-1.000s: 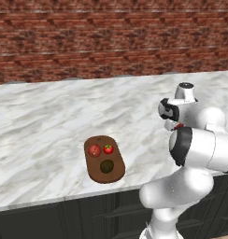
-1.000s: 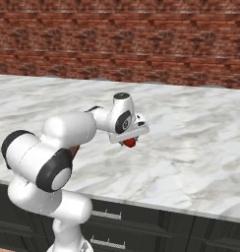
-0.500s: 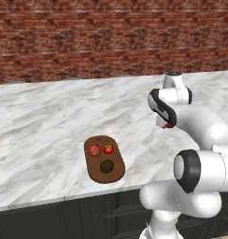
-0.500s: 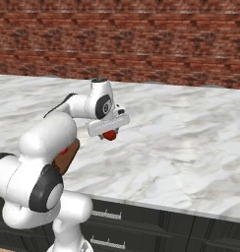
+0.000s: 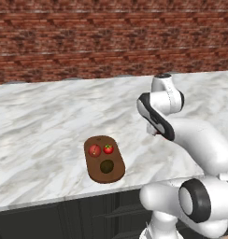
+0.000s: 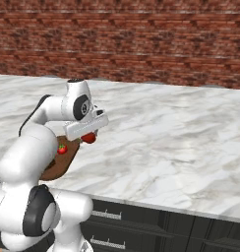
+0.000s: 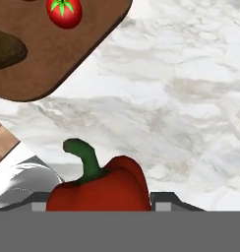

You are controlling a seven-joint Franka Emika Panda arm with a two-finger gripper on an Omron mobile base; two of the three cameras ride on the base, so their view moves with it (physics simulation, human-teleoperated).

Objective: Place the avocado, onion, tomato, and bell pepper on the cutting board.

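You have the bell pepper (image 7: 100,189) clamped between the gripper (image 6: 87,132) fingers, glossy red with a curved green stem, carried in the air above the marble counter (image 5: 46,121) and just beside the cutting board (image 5: 103,160). In the right base view the pepper (image 6: 89,138) hangs under the white hand, close to the board's edge (image 6: 58,167). On the dark brown board the pinkish-red onion (image 5: 94,150) and the tomato (image 5: 108,149) sit side by side at the far end, with the dark avocado (image 5: 107,166) nearer the counter's front edge. The hand view shows the tomato (image 7: 64,12) and avocado (image 7: 6,49) on the board (image 7: 68,47). A red brick wall (image 5: 88,42) backs the counter.
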